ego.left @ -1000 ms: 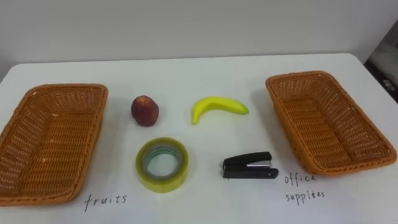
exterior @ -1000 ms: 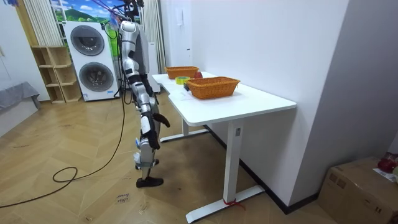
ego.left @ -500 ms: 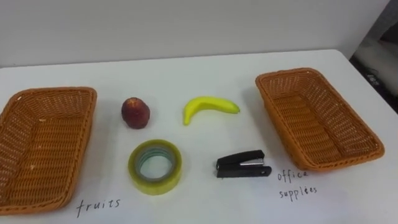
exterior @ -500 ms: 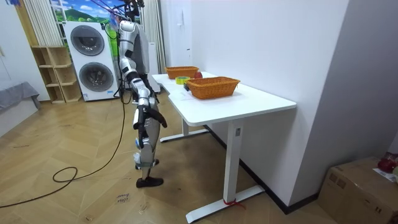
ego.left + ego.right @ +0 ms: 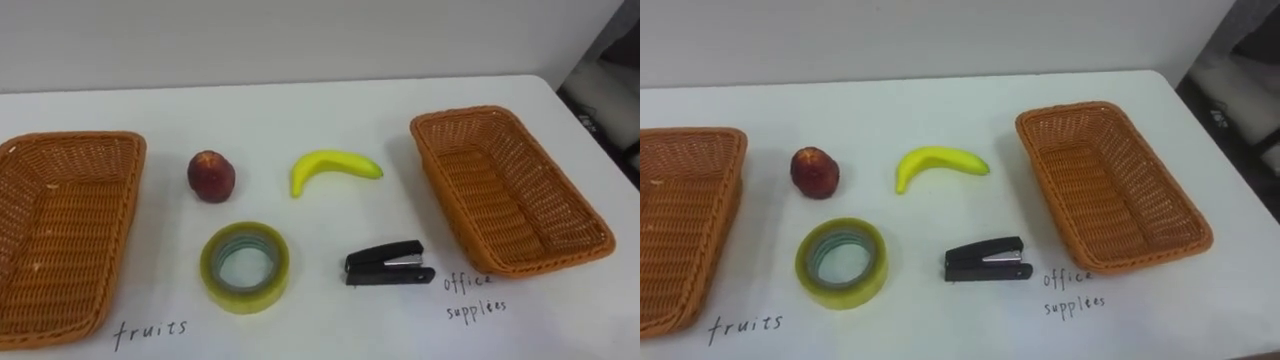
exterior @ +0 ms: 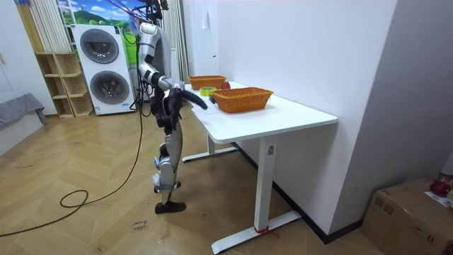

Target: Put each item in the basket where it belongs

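On the white table [image 5: 300, 110] a red peach [image 5: 211, 176] and a yellow banana [image 5: 333, 168] lie side by side in the middle. In front of them sit a roll of yellowish tape [image 5: 245, 266] and a black stapler [image 5: 388, 265]. An empty wicker basket [image 5: 70, 137] stands at the left and a second empty one [image 5: 465, 113] at the right. In the room view I stand at the table's long side, my right hand [image 6: 201, 103] raised to the table's edge.
A handwritten label [image 5: 150, 331] lies before the left basket and another [image 5: 470, 296] before the right one. The table's right edge [image 5: 590, 130] runs close behind the right basket. Washing machines [image 6: 106, 67] and shelves stand behind me across the wooden floor.
My right arm has swung up from hanging at my side to table height. The eye view has shifted, so everything sits further left; nothing on the table has moved.
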Controlling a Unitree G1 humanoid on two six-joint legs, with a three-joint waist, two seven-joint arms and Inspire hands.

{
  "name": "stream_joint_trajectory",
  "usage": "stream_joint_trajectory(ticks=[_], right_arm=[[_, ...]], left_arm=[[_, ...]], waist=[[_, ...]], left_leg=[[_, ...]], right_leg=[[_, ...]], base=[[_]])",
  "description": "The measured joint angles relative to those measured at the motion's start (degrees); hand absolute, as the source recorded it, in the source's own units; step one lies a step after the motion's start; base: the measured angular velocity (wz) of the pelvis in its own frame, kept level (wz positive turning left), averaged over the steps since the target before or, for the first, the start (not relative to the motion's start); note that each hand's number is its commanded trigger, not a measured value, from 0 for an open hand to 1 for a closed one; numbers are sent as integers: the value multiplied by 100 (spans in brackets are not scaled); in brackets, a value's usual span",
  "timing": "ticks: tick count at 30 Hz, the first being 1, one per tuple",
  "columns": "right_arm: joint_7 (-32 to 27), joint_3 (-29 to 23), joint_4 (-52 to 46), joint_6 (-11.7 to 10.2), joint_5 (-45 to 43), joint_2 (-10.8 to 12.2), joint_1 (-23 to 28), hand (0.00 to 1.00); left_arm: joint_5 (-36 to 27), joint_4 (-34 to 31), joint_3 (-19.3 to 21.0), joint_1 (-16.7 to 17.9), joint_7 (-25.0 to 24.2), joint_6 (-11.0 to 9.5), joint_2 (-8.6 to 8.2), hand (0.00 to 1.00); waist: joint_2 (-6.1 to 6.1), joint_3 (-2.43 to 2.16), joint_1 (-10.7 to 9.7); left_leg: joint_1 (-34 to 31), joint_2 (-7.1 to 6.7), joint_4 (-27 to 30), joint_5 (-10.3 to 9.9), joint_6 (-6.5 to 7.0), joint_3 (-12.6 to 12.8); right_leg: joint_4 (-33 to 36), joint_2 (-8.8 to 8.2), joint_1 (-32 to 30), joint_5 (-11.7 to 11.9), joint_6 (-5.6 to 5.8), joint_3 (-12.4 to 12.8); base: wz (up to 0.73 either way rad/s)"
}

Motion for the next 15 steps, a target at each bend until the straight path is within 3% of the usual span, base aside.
stream_joint_trajectory(ticks=[4, 11, 15], right_arm=[[-317, 4, -836, -181, -734, -217, -1, 0], [-370, 9, -1719, -176, -1944, -474, -218, 0], [-284, 17, -2275, -173, -2839, -611, -250, 0]], left_arm=[[52, 21, -2, -45, 0, 1, 3, 0], [97, 89, -101, -76, -49, 9, 3, 0], [98, 158, -137, -163, -73, 53, 34, 0]], waist=[[34, -2, 0], [14, -13, 6], [-73, -5, 122]], left_leg=[[-54, 0, -24, -1, 0, -34], [-53, -1, 4, 7, -3, -51], [-31, 0, 3, 12, -4, -64]], right_leg=[[4, 3, -31, 0, -1, -16], [6, 3, -28, 0, -1, -57], [6, 1, -11, 0, -1, -77]], base=[[3], [1], [2]])
